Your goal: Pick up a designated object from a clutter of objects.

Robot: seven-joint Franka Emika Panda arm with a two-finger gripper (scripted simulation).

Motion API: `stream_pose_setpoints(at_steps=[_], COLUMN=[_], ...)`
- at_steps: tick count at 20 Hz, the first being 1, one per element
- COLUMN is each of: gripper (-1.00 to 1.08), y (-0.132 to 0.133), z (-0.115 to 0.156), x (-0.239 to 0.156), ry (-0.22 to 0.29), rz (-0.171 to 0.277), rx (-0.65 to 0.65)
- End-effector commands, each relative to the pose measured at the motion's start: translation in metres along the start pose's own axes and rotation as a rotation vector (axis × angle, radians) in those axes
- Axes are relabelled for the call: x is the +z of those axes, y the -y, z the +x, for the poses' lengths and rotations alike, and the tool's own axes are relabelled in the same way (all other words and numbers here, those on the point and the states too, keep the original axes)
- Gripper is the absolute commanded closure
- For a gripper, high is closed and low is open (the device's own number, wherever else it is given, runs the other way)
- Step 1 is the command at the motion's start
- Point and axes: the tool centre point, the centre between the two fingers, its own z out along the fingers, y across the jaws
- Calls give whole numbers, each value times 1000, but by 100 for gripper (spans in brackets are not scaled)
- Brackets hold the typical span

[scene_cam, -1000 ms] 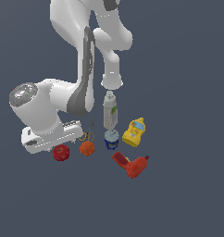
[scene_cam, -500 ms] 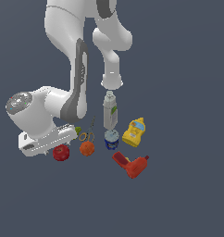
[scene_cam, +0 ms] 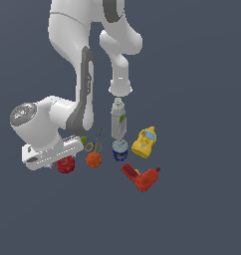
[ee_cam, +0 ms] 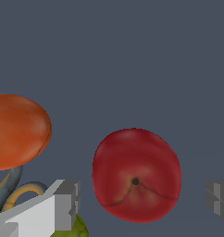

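Observation:
The designated object, a glossy dark-red apple, lies at the exterior view's left end of the clutter of objects. My gripper hangs right over it and is open. One grey fingertip and the other stand on either side of the apple with a gap on both sides. In the exterior view the white hand hides the apple's top and the fingers.
An orange sits close beside the apple. Scissors and a green pear lie just behind. Farther toward the exterior view's right are a blue can, white bottle, yellow mustard bottle and red drill.
The wrist has sunk a little and shifted slightly toward the exterior view's left, bringing the hand down onto the apple's top. None of the objects have moved.

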Motion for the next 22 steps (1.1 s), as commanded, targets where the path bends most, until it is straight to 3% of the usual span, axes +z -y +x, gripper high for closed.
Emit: stream_pose_setpoints(at_steps=[1, 11, 12, 22], gripper=[-92, -92, 108, 108], y=[1, 0, 0, -1], z=[-1, 0, 0, -1], x=[12, 39, 39, 39], ry=[1, 0, 0, 1], rz=[1, 0, 0, 1], rx=[-1, -3, -3, -2])
